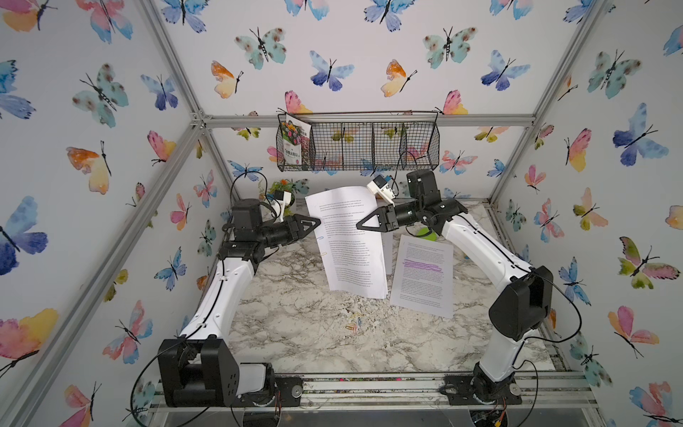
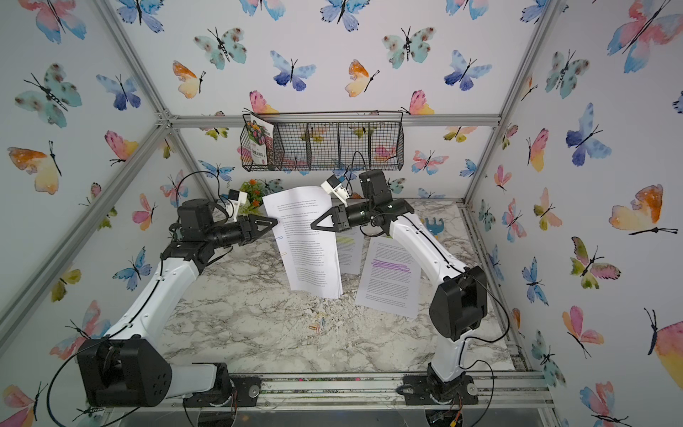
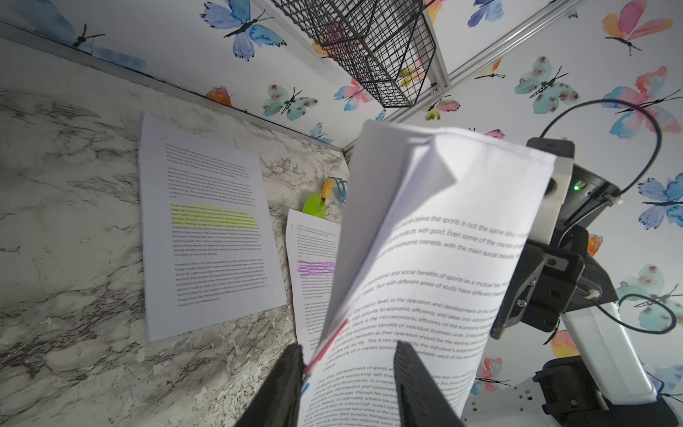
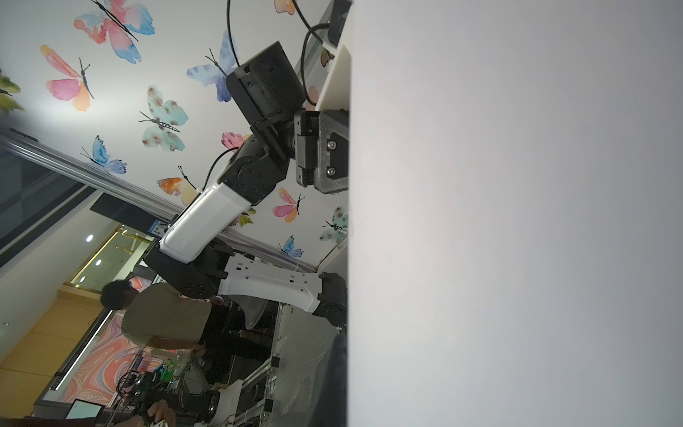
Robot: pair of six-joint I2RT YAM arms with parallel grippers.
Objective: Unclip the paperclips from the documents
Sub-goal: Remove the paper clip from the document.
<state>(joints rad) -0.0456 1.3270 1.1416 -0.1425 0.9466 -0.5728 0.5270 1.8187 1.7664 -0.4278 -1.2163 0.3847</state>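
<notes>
We find the right gripper (image 1: 360,224) clamped on the sheaf (image 1: 347,258), holding it clear of the table (image 1: 295,332). The left gripper (image 3: 347,351) stands part-open astride the opposite edge, the pink clip (image 3: 327,347) between its jaws, ungripped. Risks: closing may pinch pages with the clip and tear them; a hard pull may drag the sheaf from the right grip.

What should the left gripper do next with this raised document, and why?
Probably shut the left gripper on the pink paperclip: its jaws stand open astride the clipped edge of the unhighlighted document, which the right gripper holds aloft, and the clip lies between them, close to one finger.
</notes>
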